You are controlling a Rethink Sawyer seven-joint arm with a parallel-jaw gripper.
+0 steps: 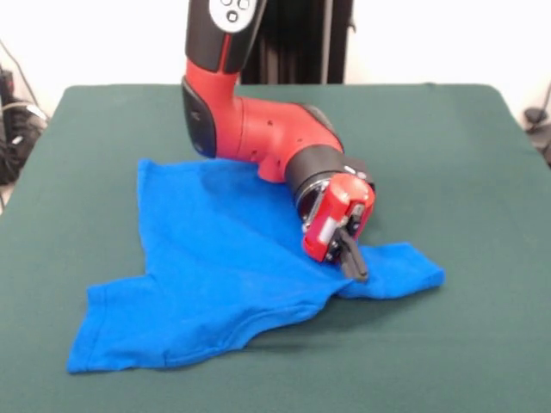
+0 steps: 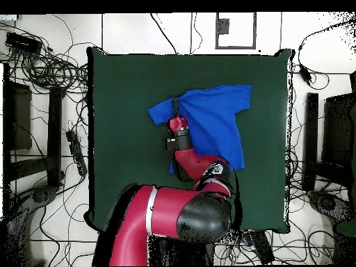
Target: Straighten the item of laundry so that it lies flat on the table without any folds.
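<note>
The royal-blue T-shirt [image 1: 215,258] lies rumpled in the middle of the dark green table [image 1: 430,155]. One sleeve points to the front left and another to the right. My gripper [image 1: 355,268] holds the shirt up off the table at the base of the right sleeve. Its dark fingers are closed together on the cloth there. A raised ridge runs from that spot toward the front edge, with shadow beneath it. In the overhead view, the gripper [image 2: 175,108] is at the left side of the shirt [image 2: 212,118], above the table [image 2: 118,104].
My red arm [image 1: 258,129] crosses above the far part of the shirt. Off the table, tangled cables [image 2: 49,66] lie on the floor at the left, and black stands [image 2: 309,139] flank both sides.
</note>
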